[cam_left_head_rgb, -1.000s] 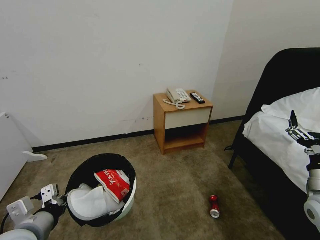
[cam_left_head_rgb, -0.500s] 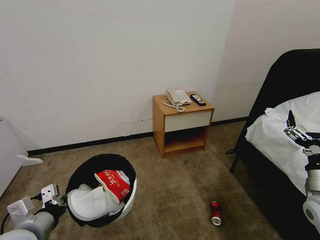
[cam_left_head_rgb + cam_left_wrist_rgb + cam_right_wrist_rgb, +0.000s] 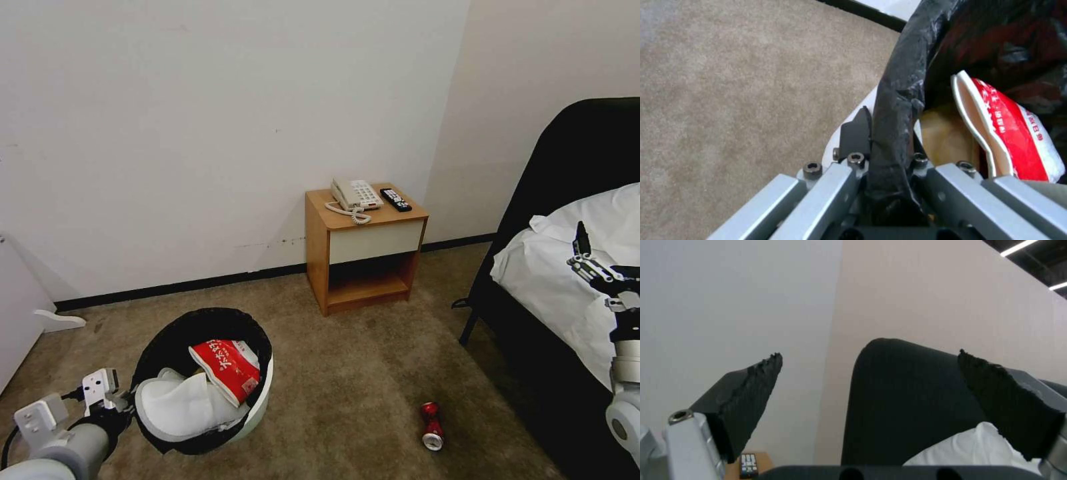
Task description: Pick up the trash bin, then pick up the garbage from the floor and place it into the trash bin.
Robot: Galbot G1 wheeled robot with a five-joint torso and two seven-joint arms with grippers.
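Can (image 3: 431, 426) on the near carpet looks light, stiff and rollable, best pinched across its middle; right gripper (image 3: 587, 257) spread, left gripper (image 3: 882, 140) pinching bin (image 3: 257, 407) rim.

The trash bin (image 3: 257, 407) hung tilted at the robot's near left, its rim pinched in the left hand (image 3: 882, 146), with a slipper (image 3: 183, 405) and a snack packet (image 3: 227, 369) lying in it. A can (image 3: 431, 427) lay on the carpet (image 3: 347, 373) well to its right, just before the bed (image 3: 567, 280). Behind both, a nightstand (image 3: 363, 250) stood against the wall, a telephone (image 3: 355, 195) and a remote (image 3: 395, 199) on top (the remote to the right). The right hand (image 3: 587, 257) hovered over the bed, fingers apart.
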